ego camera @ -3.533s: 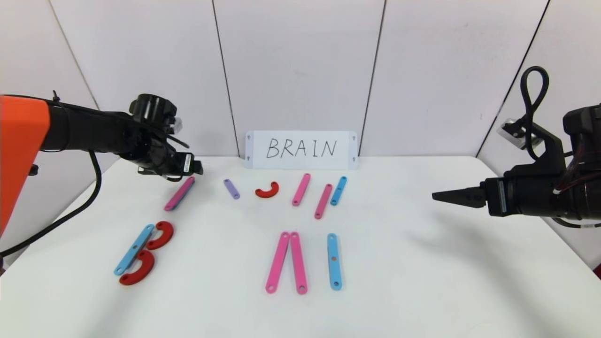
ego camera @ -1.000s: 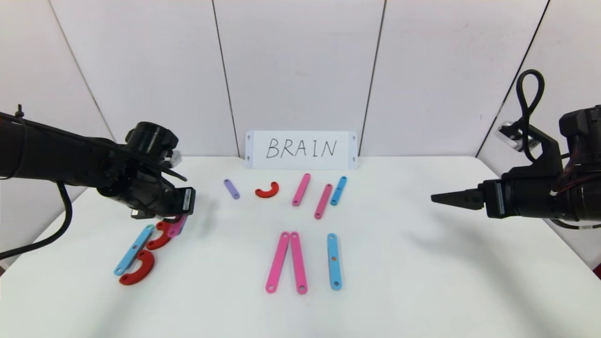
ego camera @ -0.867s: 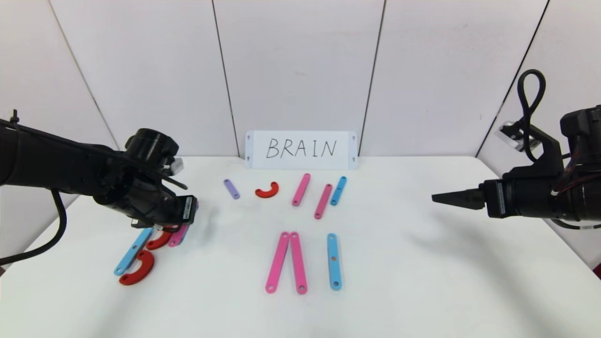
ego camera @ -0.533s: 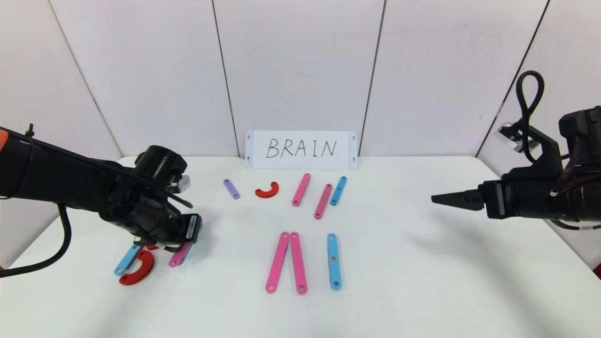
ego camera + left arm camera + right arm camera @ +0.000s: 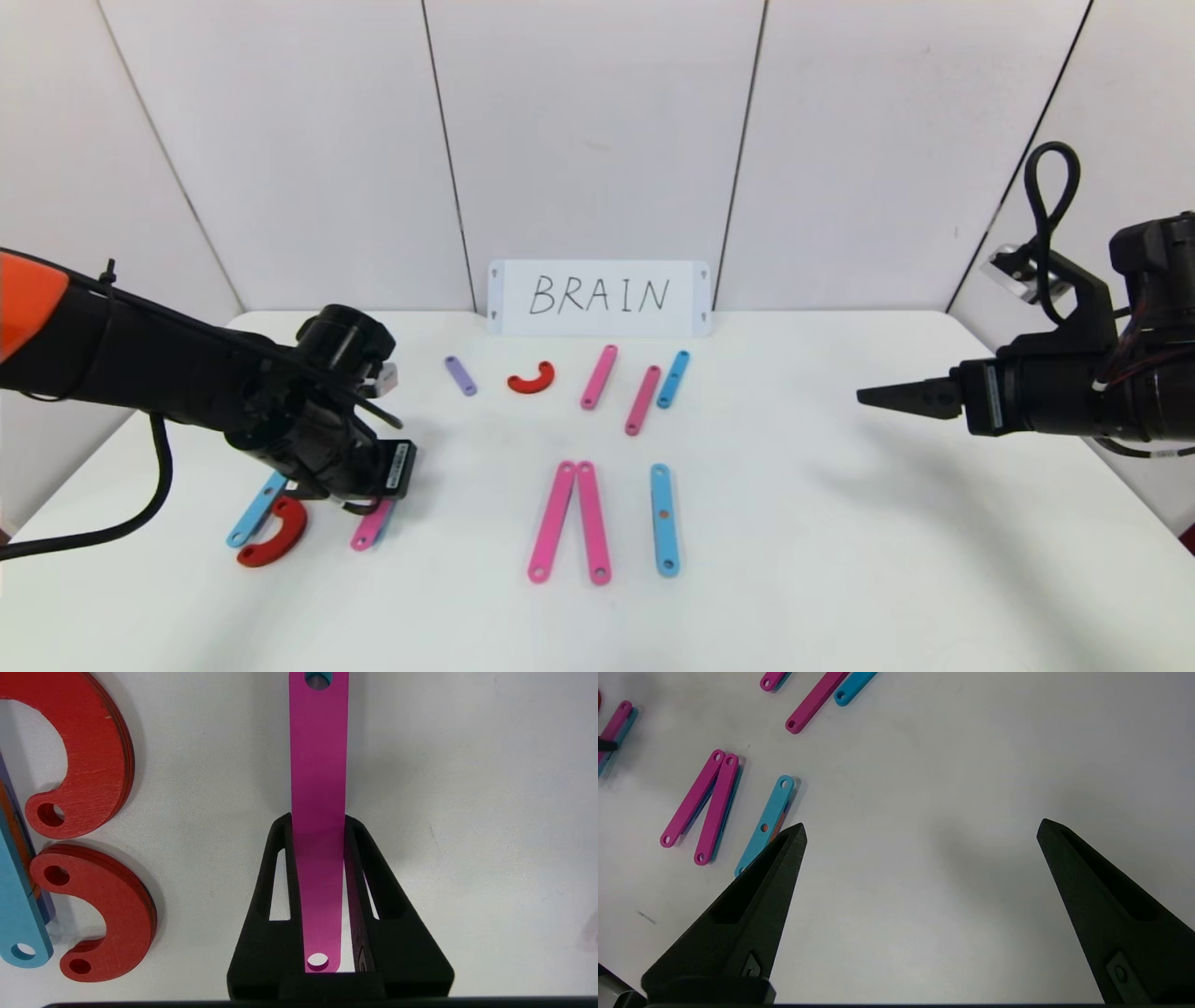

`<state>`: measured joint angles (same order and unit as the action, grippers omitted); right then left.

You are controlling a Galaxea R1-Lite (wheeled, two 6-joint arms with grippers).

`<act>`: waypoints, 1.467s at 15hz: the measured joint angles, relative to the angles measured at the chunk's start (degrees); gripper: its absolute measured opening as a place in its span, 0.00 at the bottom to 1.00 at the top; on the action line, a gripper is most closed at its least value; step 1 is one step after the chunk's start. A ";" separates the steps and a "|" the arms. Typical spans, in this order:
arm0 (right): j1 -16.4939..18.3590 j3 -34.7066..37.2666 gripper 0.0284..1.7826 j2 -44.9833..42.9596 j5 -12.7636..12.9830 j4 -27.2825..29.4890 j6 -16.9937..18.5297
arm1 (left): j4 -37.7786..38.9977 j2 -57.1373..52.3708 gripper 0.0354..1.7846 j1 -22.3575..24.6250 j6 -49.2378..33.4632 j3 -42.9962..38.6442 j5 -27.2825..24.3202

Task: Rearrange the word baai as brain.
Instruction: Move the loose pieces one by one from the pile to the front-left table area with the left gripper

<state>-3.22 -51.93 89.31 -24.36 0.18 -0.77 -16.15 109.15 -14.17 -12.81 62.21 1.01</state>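
My left gripper (image 5: 373, 502) is shut on a long pink strip (image 5: 371, 525), held low over the table just right of a blue strip (image 5: 254, 511) and a red curve (image 5: 275, 544). In the left wrist view, the pink strip (image 5: 319, 765) runs between the black fingers (image 5: 275, 868). Two red curves (image 5: 93, 756) and the blue strip (image 5: 18, 905) lie beside it. Two pink strips (image 5: 569, 521) form a narrow peak at front centre, with a blue strip (image 5: 664, 519) to their right. My right gripper (image 5: 873, 394) hovers open and empty at the right, its jaws wide apart in the right wrist view (image 5: 920, 830).
A white card (image 5: 598, 298) with handwritten BRAIN stands at the back. In front of it lie a short purple strip (image 5: 460, 375), a red curve (image 5: 532, 378), two pink strips (image 5: 598, 376) and a blue strip (image 5: 673, 379). The table's front edge is near.
My left gripper has carried the pink strip from the back left toward the front, past the red curves to their right side. The right arm has not moved.
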 joint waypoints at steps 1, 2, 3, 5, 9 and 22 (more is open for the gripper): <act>0.00 0.00 0.97 0.00 0.00 0.00 0.02 | -0.02 0.11 0.15 -0.05 -0.06 0.00 0.00; 0.00 0.00 0.97 0.00 -0.02 0.00 0.00 | -0.07 0.16 0.16 -0.07 -0.06 -0.02 0.00; 0.00 0.00 0.97 0.00 -0.02 0.00 0.00 | -0.18 0.16 0.17 -0.09 -0.06 -0.09 0.00; 0.00 0.00 0.97 0.00 -0.02 -0.02 0.02 | -0.66 0.16 0.24 -0.30 -0.66 -0.15 0.00; -0.09 0.09 0.97 0.11 -0.02 0.00 0.00 | -1.18 -0.17 0.57 -0.74 -1.85 -0.41 0.00; -0.35 0.17 0.97 0.13 0.00 0.00 -0.05 | -0.82 -0.67 0.98 -2.65 10.23 15.13 -0.49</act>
<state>-3.57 -51.76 89.44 -24.36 0.18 -0.82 -16.97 108.48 -16.81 -2.58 77.34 0.52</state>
